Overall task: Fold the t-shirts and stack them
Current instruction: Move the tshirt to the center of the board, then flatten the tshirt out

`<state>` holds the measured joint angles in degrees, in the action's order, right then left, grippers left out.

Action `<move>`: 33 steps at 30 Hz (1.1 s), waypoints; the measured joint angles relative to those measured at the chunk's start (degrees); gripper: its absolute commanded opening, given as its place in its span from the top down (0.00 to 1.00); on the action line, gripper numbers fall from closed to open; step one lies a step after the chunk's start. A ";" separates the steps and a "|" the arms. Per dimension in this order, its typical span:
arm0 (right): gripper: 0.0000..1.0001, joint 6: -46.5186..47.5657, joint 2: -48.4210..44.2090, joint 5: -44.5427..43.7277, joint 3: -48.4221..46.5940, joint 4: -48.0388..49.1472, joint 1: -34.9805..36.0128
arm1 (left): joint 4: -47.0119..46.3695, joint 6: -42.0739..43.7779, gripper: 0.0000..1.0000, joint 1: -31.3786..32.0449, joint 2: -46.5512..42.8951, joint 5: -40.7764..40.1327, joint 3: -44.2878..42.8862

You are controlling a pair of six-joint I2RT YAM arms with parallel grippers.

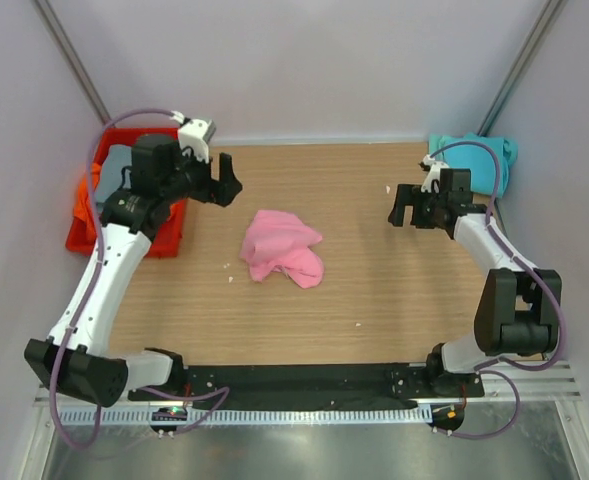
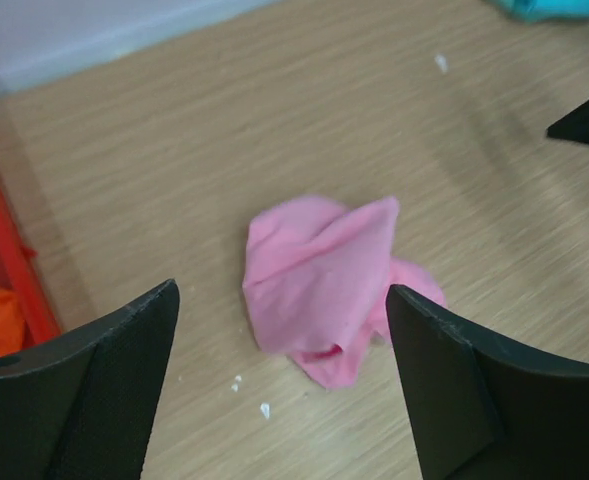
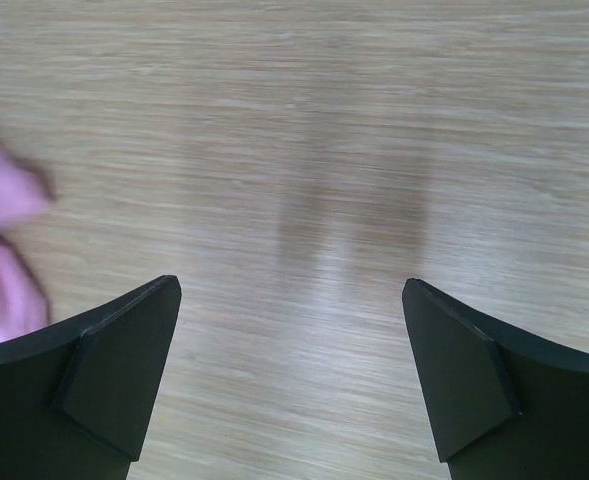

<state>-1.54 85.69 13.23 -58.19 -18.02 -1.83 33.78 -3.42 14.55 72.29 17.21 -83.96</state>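
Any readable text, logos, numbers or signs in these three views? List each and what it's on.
None readable.
The pink t-shirt, teal t-shirt, red bin and table show no print, label or number in any view.
Any markings on the arm bases in the top view are too small to make out.

Crumpled pink t-shirt [image 2: 324,285] on wooden table [image 2: 274,120], between spread, empty left pincer [image 2: 284,385] fingers.
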 measured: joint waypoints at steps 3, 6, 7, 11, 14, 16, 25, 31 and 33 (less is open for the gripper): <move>0.00 0.31 -1.64 5.90 0.92 0.35 0.28 | 0.09 1.07 0.31 -0.07 0.96 -0.66 7.78; 0.01 0.44 -2.84 10.95 1.18 0.33 0.61 | 1.16 1.38 0.38 -0.09 2.64 2.93 13.49; 0.01 0.59 -2.84 11.89 1.18 0.35 0.66 | 1.42 1.40 0.38 -0.02 3.15 4.22 14.36; 0.01 1.53 -2.38 14.12 1.18 -0.04 0.74 | 2.93 3.45 0.45 2.38 5.53 8.63 15.58; 0.01 1.97 -1.73 14.49 1.18 -0.07 0.74 | 4.55 6.80 0.43 8.68 7.21 8.76 15.58; 0.01 2.23 -1.22 14.56 1.18 -0.07 0.74 | 5.70 9.46 0.41 15.58 8.61 6.84 15.54; 0.00 3.02 0.17 10.23 0.72 -1.09 0.74 | 7.93 17.92 0.41 35.52 24.02 -4.09 12.92; 0.00 3.37 -2.56 6.69 0.61 -0.87 0.68 | 8.41 19.15 0.42 37.88 32.81 -7.91 8.98; 0.00 3.50 -3.80 6.27 0.61 -0.59 0.59 | 8.33 19.12 0.43 38.38 34.34 -8.50 7.48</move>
<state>1.96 81.89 19.51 -57.58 -18.61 -1.23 42.11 15.70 52.93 106.63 8.71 -76.49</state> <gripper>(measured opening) 0.996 0.579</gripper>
